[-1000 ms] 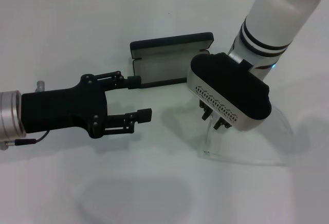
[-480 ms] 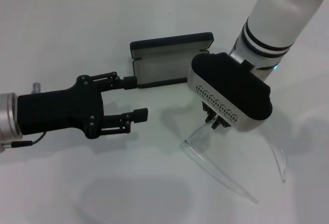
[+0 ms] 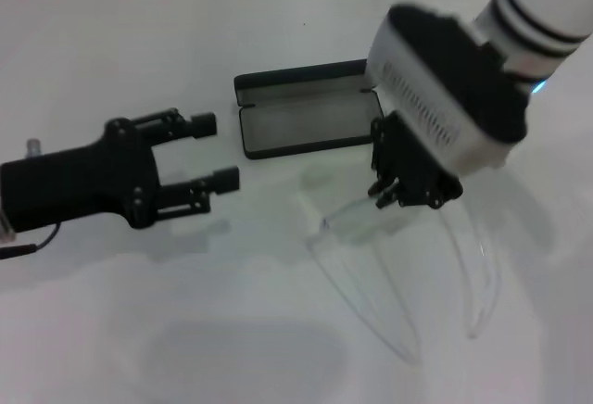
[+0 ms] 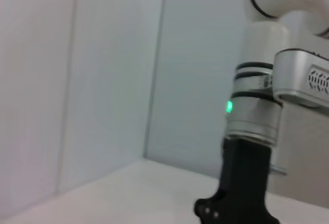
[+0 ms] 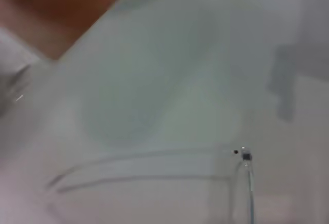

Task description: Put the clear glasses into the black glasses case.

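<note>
The black glasses case (image 3: pixel 306 115) lies open on the white table, grey lining up, lid toward the far side. My right gripper (image 3: pixel 408 191) hangs just right of the case's near corner, shut on the clear glasses (image 3: pixel 343 223). The front of the glasses sits below the fingers and their two thin arms trail toward me above the table. In the right wrist view a clear arm and its hinge (image 5: pixel 245 156) show close up. My left gripper (image 3: pixel 216 152) is open to the left of the case, holding nothing.
A white table (image 3: pixel 111 43) runs all round the case, with a wall seam at the far edge. The left wrist view shows only an arm (image 4: pixel 252 116) against pale walls.
My right gripper has lifted with the clear glasses, whose arms now point toward me. My left gripper has drawn back to the left, away from the case.
</note>
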Action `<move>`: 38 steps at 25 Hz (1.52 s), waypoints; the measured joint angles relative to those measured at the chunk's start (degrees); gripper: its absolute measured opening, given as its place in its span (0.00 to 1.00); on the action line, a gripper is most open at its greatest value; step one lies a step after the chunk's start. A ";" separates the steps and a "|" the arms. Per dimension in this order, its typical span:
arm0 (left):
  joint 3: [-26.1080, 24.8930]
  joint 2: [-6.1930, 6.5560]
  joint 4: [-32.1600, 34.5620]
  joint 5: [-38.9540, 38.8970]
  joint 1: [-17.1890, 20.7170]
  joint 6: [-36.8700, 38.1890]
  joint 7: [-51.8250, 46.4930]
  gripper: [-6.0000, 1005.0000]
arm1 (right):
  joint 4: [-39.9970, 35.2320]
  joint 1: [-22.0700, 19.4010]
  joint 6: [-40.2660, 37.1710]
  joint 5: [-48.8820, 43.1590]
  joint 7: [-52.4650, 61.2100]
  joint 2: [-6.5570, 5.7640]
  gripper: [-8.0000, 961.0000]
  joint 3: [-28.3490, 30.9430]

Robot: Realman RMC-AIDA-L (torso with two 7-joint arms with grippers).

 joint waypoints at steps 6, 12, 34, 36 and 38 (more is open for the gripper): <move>-2.08 -0.14 0.00 -8.56 1.04 0.27 0.74 0.76 | -1.12 -4.20 0.62 3.86 2.14 0.15 0.06 12.63; -1.95 -0.20 -0.66 -17.07 0.14 2.64 3.80 0.70 | 3.05 -8.71 1.93 15.73 2.44 -0.11 0.06 23.74; 4.10 -0.41 -10.97 -25.86 -12.66 2.83 10.23 0.06 | 24.67 -19.61 5.40 51.55 -7.06 0.22 0.06 24.40; 4.61 -0.38 -11.08 -25.78 -12.57 2.78 10.35 0.04 | 24.77 -19.62 5.56 51.58 -7.07 0.23 0.07 24.37; 6.16 -0.27 -11.13 -25.64 -12.44 2.73 10.28 0.04 | 24.84 -19.48 5.56 51.60 -7.08 0.29 0.07 24.34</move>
